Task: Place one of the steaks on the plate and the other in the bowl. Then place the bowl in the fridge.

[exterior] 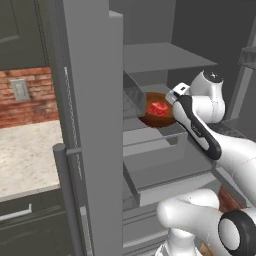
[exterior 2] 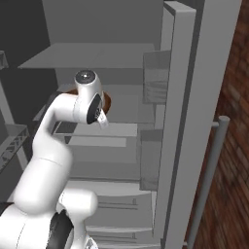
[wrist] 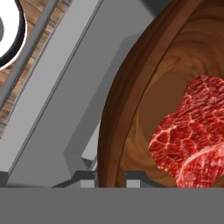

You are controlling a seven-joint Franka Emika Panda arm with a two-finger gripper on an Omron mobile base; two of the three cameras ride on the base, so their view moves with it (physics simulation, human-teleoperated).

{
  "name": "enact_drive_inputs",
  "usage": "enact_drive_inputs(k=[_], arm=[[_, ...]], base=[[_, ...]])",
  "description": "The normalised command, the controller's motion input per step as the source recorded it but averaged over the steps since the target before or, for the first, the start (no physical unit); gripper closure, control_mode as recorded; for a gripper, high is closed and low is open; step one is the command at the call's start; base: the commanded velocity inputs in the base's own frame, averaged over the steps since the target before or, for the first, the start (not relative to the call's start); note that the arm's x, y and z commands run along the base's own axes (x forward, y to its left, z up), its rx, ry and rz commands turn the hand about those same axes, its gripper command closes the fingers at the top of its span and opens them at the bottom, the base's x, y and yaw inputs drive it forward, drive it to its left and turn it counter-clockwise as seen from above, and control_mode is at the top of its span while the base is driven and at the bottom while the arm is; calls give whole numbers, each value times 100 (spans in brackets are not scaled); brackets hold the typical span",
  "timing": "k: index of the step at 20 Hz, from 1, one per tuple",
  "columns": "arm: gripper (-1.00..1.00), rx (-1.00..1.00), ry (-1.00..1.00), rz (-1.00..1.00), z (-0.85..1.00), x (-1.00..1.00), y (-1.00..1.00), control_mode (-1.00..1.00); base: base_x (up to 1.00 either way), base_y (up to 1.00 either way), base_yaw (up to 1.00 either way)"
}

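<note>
Fridge [exterior: 90,125] open, door swung out toward the base; its grey edge fills the left-centre of the left base view, long handle at the door's lower left. In the right base view the other door [exterior 2: 194,121] stands at the right with its handle in front of the brick wall [exterior 2: 233,146]. Grey shelves and lower drawers inside.

Worktop [exterior: 25,155], speckled beige, sits left of the fridge door in the left base view, brick backsplash with a wall socket [exterior: 19,90] behind it, dark cabinet drawer under it.

Arm reaches into the fridge interior at mid-shelf height, wrist bent toward the back.

Bowl [exterior: 159,111], dark reddish-brown wood look, is inside the fridge, over the middle shelf [exterior: 150,132] toward its right edge. Can't tell whether its base touches the shelf or hangs just above it. In the right base view only a sliver of the bowl's rim [exterior 2: 108,101] shows past the wrist.

Gripper [wrist: 110,177]: fingertips straddle the bowl's near rim, one tip outside the wall, one inside; clenched on the bowl rim.

Steak [exterior: 157,108], red with white marbling, lies in the bowl's bottom; in the hand view it sits toward the right side of the bowl, apart from the gripped rim.
</note>
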Motion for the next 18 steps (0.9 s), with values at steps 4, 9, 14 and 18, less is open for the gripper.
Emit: enact_drive_inputs(k=[4,9,14,18], arm=[[100,0,-3,0,-3,19,5,-100],[100,-1,0,0,-18,25,8,-100],[100,-1,0,0,-26,27,11,-100],[100,0,0,0,-17,30,5,-100]], base=[[0,0,0],[0,0,0],[0,0,0],[0,0,0]])
